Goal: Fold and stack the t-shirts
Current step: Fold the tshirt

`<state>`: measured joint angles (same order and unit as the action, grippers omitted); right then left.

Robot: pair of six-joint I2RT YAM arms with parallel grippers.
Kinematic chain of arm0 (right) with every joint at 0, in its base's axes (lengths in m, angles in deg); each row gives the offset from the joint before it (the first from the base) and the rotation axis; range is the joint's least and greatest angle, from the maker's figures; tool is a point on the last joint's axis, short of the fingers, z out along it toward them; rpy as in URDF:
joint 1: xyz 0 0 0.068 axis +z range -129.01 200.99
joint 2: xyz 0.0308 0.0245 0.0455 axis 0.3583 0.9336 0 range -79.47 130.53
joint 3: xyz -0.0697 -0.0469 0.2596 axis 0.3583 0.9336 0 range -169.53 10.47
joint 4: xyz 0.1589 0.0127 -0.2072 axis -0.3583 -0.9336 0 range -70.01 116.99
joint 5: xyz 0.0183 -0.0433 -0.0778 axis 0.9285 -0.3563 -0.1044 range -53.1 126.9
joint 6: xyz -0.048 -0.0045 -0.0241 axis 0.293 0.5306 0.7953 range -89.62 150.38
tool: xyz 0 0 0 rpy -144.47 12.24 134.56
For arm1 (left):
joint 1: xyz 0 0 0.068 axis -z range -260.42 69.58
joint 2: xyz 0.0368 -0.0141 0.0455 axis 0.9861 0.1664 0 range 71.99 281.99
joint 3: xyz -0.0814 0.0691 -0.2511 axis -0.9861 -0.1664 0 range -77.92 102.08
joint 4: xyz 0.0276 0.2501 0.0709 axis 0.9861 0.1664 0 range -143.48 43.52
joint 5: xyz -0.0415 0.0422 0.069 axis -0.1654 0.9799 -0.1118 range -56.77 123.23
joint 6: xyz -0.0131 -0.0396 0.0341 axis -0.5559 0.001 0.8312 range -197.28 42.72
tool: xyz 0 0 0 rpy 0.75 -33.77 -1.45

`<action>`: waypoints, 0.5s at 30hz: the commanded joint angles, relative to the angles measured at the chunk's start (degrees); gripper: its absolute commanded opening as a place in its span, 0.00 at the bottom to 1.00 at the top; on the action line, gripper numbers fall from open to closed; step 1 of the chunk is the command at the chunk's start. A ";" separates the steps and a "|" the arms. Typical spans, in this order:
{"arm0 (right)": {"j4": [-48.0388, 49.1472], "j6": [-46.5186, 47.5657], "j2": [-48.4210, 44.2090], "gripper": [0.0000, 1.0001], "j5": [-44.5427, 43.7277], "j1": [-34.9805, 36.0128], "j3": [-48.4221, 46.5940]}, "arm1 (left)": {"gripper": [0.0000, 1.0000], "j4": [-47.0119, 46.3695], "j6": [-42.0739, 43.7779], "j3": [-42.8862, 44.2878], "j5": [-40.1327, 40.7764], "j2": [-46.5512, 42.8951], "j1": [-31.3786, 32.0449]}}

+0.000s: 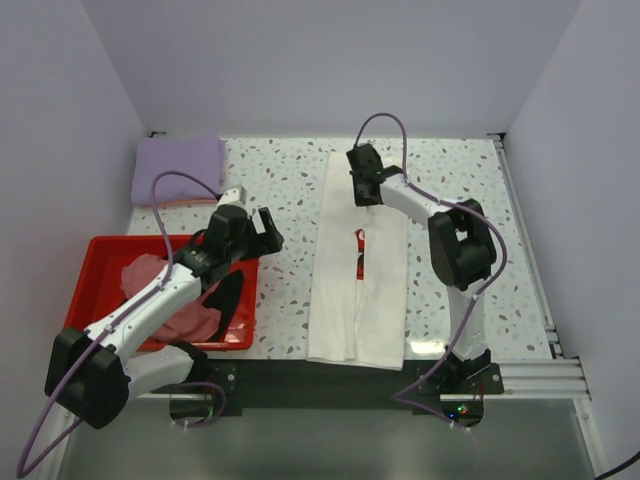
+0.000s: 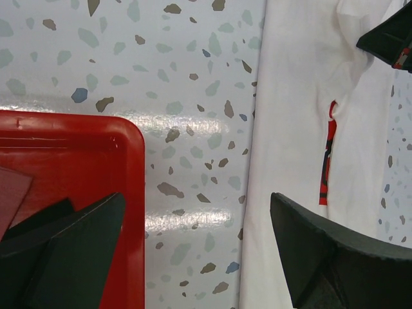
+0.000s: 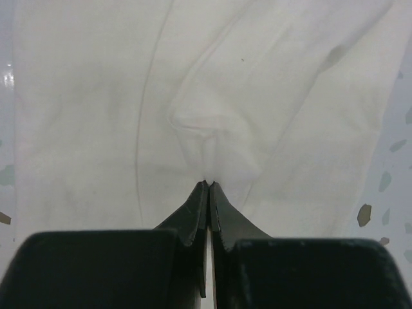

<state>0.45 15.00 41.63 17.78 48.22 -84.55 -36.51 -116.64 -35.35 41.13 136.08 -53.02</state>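
Note:
The cream-white t-shirt (image 1: 362, 290) lies folded into a long strip in the middle of the table, a sliver of its red print (image 1: 359, 255) showing at the fold. My right gripper (image 1: 363, 195) is shut on a pinch of its cloth (image 3: 207, 168) near the far end. My left gripper (image 1: 268, 228) is open and empty, above the table between the red tray and the shirt's left edge (image 2: 283, 161). The lavender t-shirt (image 1: 178, 168) lies folded at the back left. Pink (image 1: 150, 275) and black (image 1: 228, 296) t-shirts lie crumpled in the tray.
The red plastic tray (image 1: 95, 270) stands at the front left; its corner shows in the left wrist view (image 2: 122, 138). White walls close in the table on three sides. A metal rail (image 1: 525, 230) runs along the right edge.

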 commanded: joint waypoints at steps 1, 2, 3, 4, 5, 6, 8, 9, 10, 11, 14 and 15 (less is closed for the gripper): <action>7.28 -5.27 -5.78 0.01 -3.03 -0.68 4.22 | 1.00 -3.43 1.03 -0.03 -1.31 -0.99 0.46; 8.34 -5.80 -7.00 0.01 -2.95 -0.77 6.84 | 1.00 -3.44 1.21 0.15 -1.31 -0.99 0.55; 9.05 -7.02 -7.54 0.01 -3.03 -0.85 7.91 | 1.00 -3.44 1.21 0.15 -1.40 -0.99 0.64; 10.45 -7.56 -8.15 0.01 -3.64 -1.03 8.88 | 1.00 -3.61 1.30 0.24 -1.57 -0.99 0.81; 11.16 -8.00 -8.77 0.01 -4.08 -1.03 10.89 | 1.00 -3.70 1.47 0.41 -1.83 -1.16 0.90; 11.77 -9.39 -10.17 0.01 -4.52 -1.21 11.87 | 1.00 -3.87 1.47 0.41 -2.01 -1.08 1.08; 14.14 -10.37 -11.49 0.01 -5.76 -1.29 15.02 | 1.00 -4.31 1.56 1.11 -2.54 -0.99 1.08; 14.59 -11.51 -12.80 0.01 -6.19 -1.38 16.00 | 1.00 -4.40 1.65 1.38 -2.63 -0.82 1.17; 15.55 -11.87 -13.17 0.02 -6.46 -1.38 16.97 | 1.00 -4.23 1.82 1.73 -2.54 -0.81 1.17; 15.82 -12.48 -13.69 0.02 -7.16 -1.56 18.37 | 1.00 -4.14 1.74 1.90 -2.37 -0.64 1.17; 17.84 -15.12 -15.89 0.03 -8.48 -1.73 22.33 | 1.00 -4.23 1.56 2.43 -2.36 -0.38 1.17; 18.63 -16.25 -16.50 0.03 -8.57 -1.73 23.29 | 1.00 -4.14 1.56 2.69 -2.45 -0.46 1.17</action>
<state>13.24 3.77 29.19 13.06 46.88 -63.79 -38.02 -116.46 -35.26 39.21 136.08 -52.10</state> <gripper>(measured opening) 0.029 0.997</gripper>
